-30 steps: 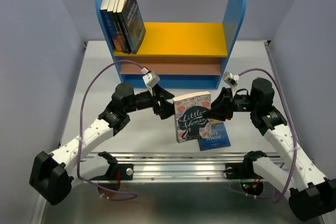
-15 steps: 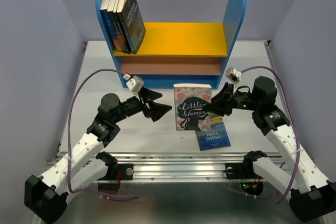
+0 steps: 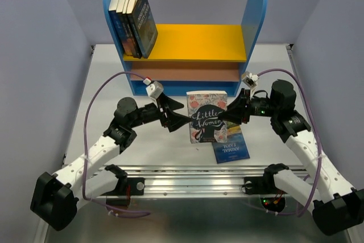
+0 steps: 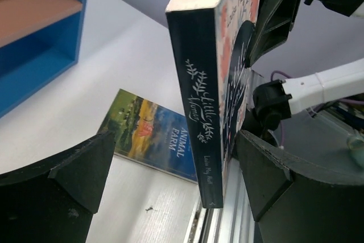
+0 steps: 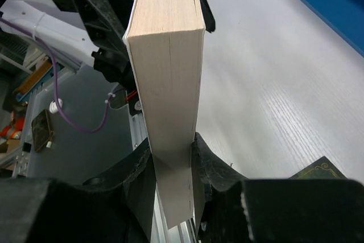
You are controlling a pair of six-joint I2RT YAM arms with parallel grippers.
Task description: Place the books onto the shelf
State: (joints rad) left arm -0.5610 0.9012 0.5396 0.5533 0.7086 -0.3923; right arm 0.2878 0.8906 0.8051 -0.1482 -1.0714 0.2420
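Observation:
My right gripper (image 3: 229,116) is shut on the Little Women book (image 3: 207,116) and holds it upright above the table by its page edge (image 5: 168,72). That grip shows in the right wrist view too, the right gripper (image 5: 173,163) pinching the pale pages. My left gripper (image 3: 181,119) stands open at the book's dark spine (image 4: 205,112). The spine lies between the left gripper's (image 4: 170,169) fingers without touching them. A second book, Animal Farm (image 3: 230,147), lies flat on the table below. Several books (image 3: 133,20) lean at the left of the shelf's (image 3: 187,41) yellow upper board.
The shelf's blue side panels (image 3: 254,9) rise at the back, with the pinkish lower board (image 3: 182,71) beneath the yellow one. A metal rail (image 3: 193,172) runs along the table's near edge. Purple cables loop over both arms.
The right gripper has straightened the Little Women book. The left arm drew back to the left, then came in again to the book's spine, still open.

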